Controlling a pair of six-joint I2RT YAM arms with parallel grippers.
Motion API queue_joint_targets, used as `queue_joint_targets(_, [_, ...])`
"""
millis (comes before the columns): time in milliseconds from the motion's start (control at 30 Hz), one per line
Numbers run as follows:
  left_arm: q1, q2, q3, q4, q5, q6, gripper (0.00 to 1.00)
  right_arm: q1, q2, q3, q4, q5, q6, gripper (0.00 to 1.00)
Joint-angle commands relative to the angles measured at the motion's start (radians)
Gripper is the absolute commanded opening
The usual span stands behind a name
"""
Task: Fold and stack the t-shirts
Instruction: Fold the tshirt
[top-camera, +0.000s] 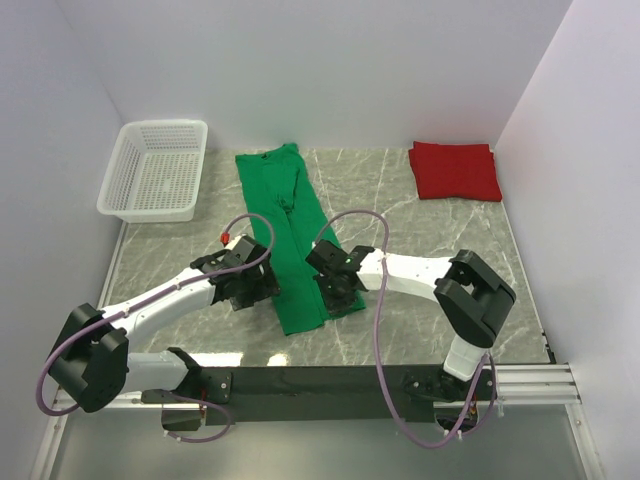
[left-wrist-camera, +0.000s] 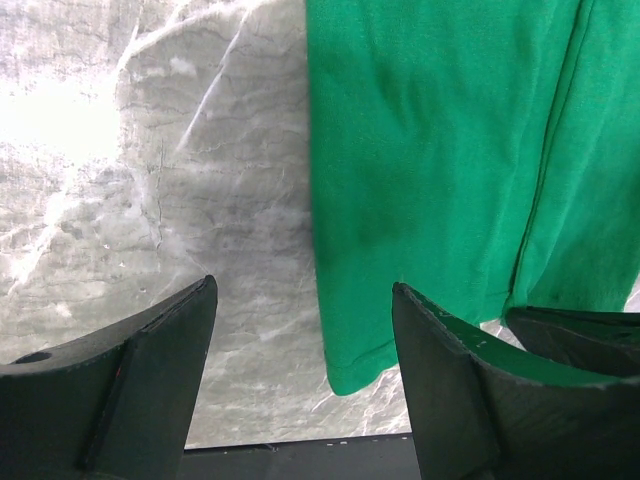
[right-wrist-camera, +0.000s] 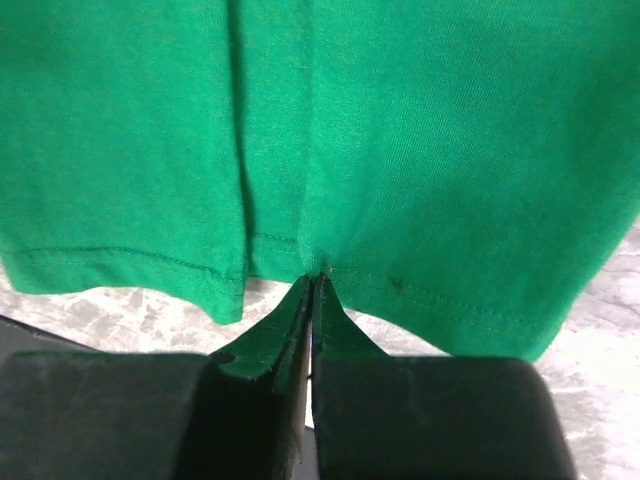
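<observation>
My right end effector (right-wrist-camera: 315, 285) is clenched: its two dark fingers meet with no gap, pinching the near hem of the green shirt (right-wrist-camera: 400, 150) close to a lengthwise fold line. A row of stitching runs along that hem, and the knit looks soft and matte.

My left end effector (left-wrist-camera: 300, 300) is released, with its fingers (left-wrist-camera: 150, 360) set wide apart. It holds nothing. The shirt's near left corner (left-wrist-camera: 350, 370) lies between them, closer to the right-hand finger. I cannot tell whether either finger touches the cloth or the desk (left-wrist-camera: 200, 200).

From above, both end effectors, left (top-camera: 262, 285) and right (top-camera: 340, 290), sit at the near end of the green shirt (top-camera: 290, 230), one on each side. The shirt is folded lengthwise into a long narrow strip. It runs from the back wall toward the arms, slanting a little to the right as it nears them, and it lies flat apart from a few creases.

The red shirt (top-camera: 455, 170) is folded into a neat rectangle in the far right corner, well apart from the green one. A white mesh plastic basket (top-camera: 150, 212) stands in the far left corner.

The desk (top-camera: 400, 230) has a grey marble pattern with pale veins and a slight sheen. Plain white walls (top-camera: 330, 70) close it in on three sides.
</observation>
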Motion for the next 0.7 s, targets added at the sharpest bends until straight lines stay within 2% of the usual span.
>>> queue_joint_targets(0, [-0.009,-0.004,0.009,0.017,0.008,0.021,0.76,0.008,-0.03,0.065,-0.042,0.03,-0.003,0.02])
queue_joint_targets(100, [-0.012,0.002,0.014,0.011,0.008,0.022,0.76,0.006,-0.047,0.085,-0.054,0.009,-0.004,0.0])
queue_joint_targets(500, [-0.035,0.025,0.011,0.008,0.026,0.019,0.75,0.009,0.005,0.067,-0.037,-0.108,-0.021,0.01])
queue_joint_targets(567, [-0.038,0.029,0.009,0.014,0.037,0.016,0.75,0.009,0.013,0.059,-0.025,-0.121,-0.023,0.04])
queue_joint_targets(667, [-0.053,0.045,0.017,0.011,0.045,0.013,0.75,0.009,0.016,0.047,0.001,-0.151,-0.026,0.18])
